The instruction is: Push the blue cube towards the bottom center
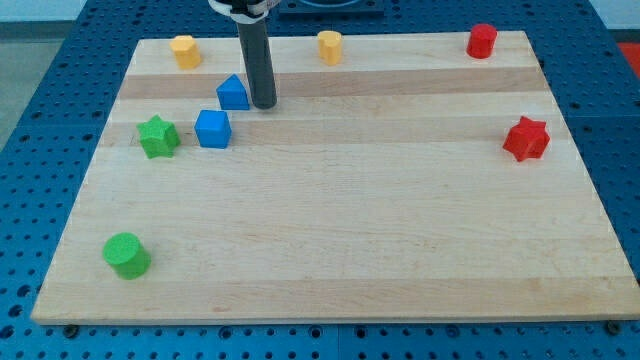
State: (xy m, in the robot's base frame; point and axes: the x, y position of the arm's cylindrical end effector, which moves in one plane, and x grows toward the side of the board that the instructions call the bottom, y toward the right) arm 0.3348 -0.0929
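Now my tip [264,105] stands just right of the blue wedge [232,93], above and right of the blue cube [212,129]; there is no hand, only a rod; the cube sits at the bench's [330,280] left, beside the green star [158,136]; I judge the tip should go round to the cube's upper-left side, then push toward the bottom center, keeping the line through its middle.

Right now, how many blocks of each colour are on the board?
Blue: 2, cube and pointed block
Green: 2, star and cylinder
Yellow: 2, and
Red: 2, star and cylinder
Total: 8
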